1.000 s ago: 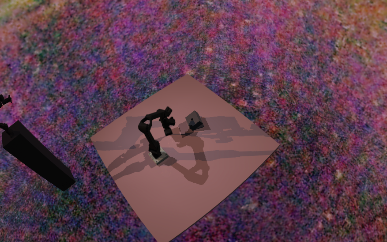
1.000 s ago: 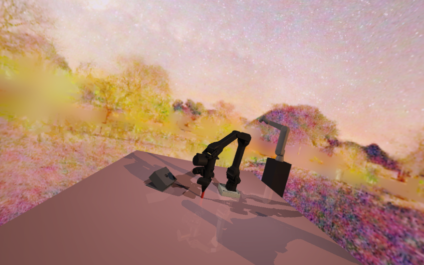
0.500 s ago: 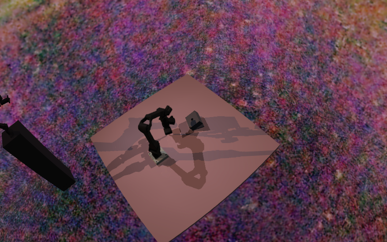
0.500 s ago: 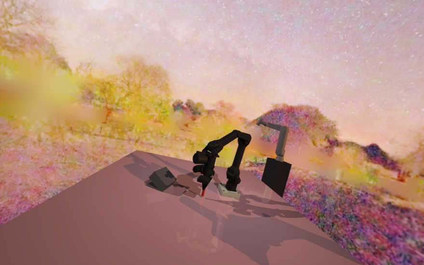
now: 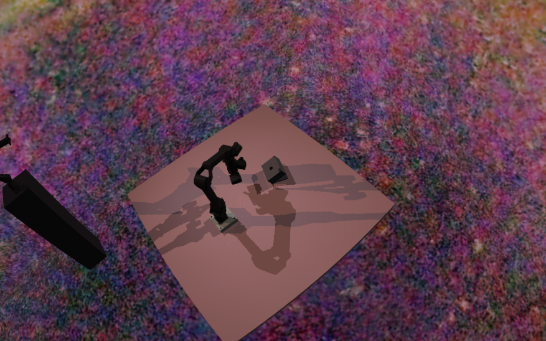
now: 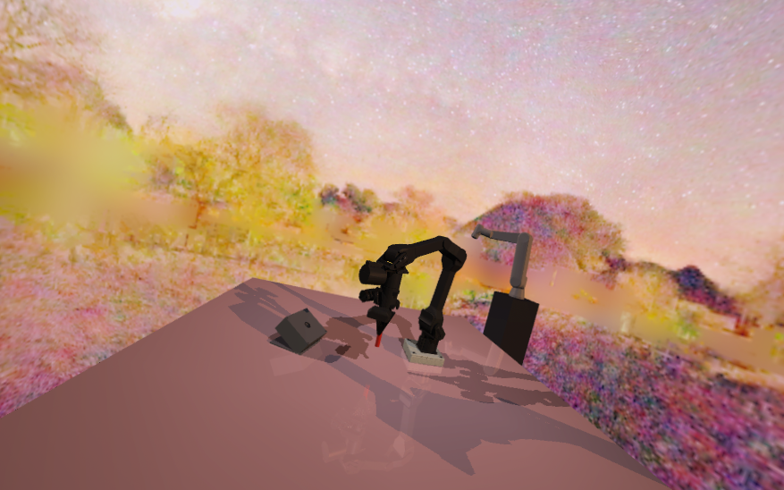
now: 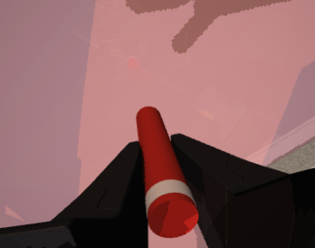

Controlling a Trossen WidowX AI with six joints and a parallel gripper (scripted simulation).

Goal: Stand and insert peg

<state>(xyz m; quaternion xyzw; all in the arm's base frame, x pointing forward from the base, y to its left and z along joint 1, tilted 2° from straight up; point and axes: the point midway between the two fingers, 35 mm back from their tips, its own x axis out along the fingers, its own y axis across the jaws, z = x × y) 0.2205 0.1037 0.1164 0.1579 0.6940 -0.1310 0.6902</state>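
The red peg (image 6: 378, 341) (image 7: 157, 156) is upright or nearly so, white band at its upper end near the wrist camera, plain end pointing down. My gripper (image 6: 380, 331) (image 7: 156, 148) is shut on it, one finger on each side of its shaft. A gap between the peg's lower end and its faint reflection shows it is held above the table. In the top view the peg is hidden behind the gripper (image 5: 235, 181). The dark grey sloped panel (image 5: 276, 164) (image 6: 294, 325) stands beyond the gripper, and its round hole (image 5: 271, 168) (image 6: 307, 325) is uncovered.
The pink table (image 5: 232, 292) (image 6: 169, 420) carries the pale robot base (image 5: 225, 224) (image 6: 424, 358) and long arm shadows. A separate arm on a dark pedestal (image 5: 50, 220) (image 6: 510, 325) stands off the table.
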